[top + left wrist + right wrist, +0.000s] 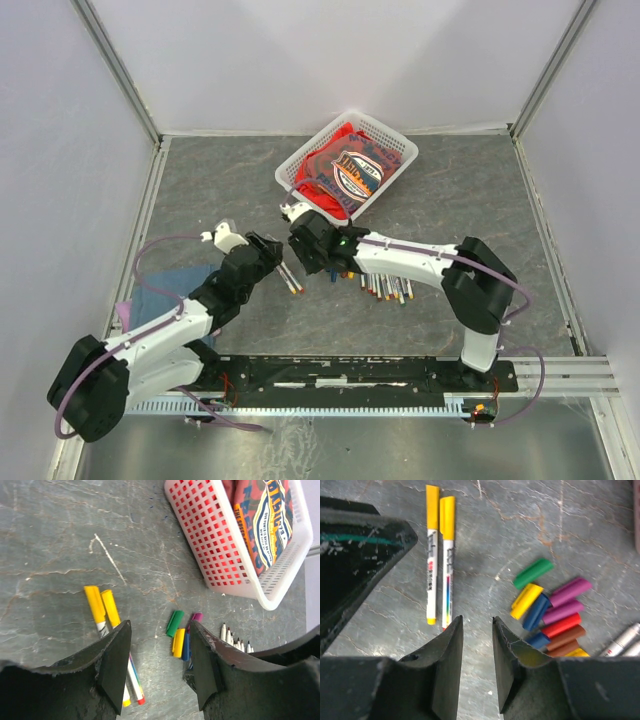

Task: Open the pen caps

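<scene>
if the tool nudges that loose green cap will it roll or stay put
The green cap looks small and plastic, so it is probably very light. Lying on its side on the smooth table, it may roll or skid. It sits right beside the yellow cap, so a push that way would likely jostle its neighbours.

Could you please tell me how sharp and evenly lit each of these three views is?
Top external: soft, even light, pens small but visible. Left wrist: basket crisp, jaws dark. Right wrist: pen caps slightly soft, jaws blurred.
</scene>
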Controlling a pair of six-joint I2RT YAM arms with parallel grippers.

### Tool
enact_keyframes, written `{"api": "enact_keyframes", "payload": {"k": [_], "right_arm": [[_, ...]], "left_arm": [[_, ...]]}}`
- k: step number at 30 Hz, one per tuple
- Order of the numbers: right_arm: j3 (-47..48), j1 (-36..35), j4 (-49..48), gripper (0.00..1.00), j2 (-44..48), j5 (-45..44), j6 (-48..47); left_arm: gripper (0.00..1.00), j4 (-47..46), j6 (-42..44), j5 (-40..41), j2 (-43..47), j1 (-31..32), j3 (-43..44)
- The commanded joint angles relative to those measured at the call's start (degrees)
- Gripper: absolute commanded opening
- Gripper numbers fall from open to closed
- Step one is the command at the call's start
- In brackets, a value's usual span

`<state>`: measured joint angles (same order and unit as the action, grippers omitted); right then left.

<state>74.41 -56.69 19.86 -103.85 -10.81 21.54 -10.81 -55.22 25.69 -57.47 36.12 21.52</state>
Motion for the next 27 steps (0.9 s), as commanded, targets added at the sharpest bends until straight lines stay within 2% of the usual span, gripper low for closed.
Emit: {"api": "enact_keyframes", "payload": {"k": [1, 12, 27], "right_arm": [[5.05, -1.21, -2.76, 0.37, -3.44, 2.37, -0.64], [9.96, -2.75, -3.19, 0.36, -10.63, 4.55, 0.11], [11.37, -3.14, -2.19, 0.36, -14.21, 2.87, 0.07]], "left_arm": [[0.57, 0.87, -3.79, 4.56, 3.69, 0.12, -2.19], [0.58, 3.29, -5.10, 6.55, 8.37, 0.13, -5.11], [0.59, 4.30, -5.52, 7.00, 10.09, 0.10, -5.96]]}}
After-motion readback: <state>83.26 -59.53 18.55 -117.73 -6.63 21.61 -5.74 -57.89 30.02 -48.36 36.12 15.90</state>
